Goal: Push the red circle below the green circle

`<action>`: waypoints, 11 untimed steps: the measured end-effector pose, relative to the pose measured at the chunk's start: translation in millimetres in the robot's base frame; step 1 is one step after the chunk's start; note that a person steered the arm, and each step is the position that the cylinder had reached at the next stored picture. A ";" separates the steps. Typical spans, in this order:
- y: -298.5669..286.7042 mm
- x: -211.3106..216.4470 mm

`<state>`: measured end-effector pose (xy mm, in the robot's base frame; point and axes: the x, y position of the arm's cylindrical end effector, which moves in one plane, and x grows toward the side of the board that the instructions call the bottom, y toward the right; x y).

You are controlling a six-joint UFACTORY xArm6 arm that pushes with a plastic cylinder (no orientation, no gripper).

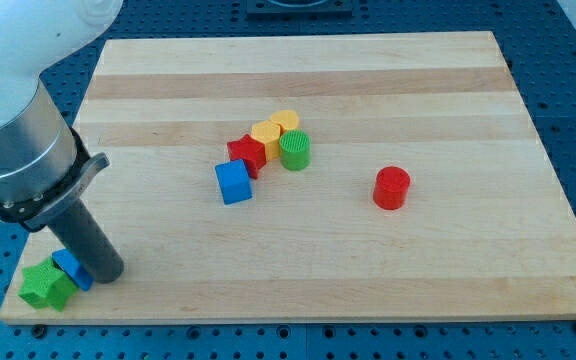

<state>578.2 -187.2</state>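
The red circle [391, 187] sits alone right of the board's middle. The green circle [294, 150] stands to its left and a little higher, at the right end of a cluster. My rod comes down at the view's bottom left; my tip [105, 273] rests on the board right beside a blue block [71, 269] and a green star-like block [47, 285], far from both circles.
The cluster holds a red block [247, 155], a yellow block [268, 133], another yellow block [285, 121] and a blue cube [233, 182]. The wooden board [368, 260] lies on a blue perforated table.
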 end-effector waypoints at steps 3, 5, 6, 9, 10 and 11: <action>315.6 -13.9; 390.0 -116.0; 345.2 -115.3; 214.2 -85.2; 207.0 -115.7; 185.8 -121.2</action>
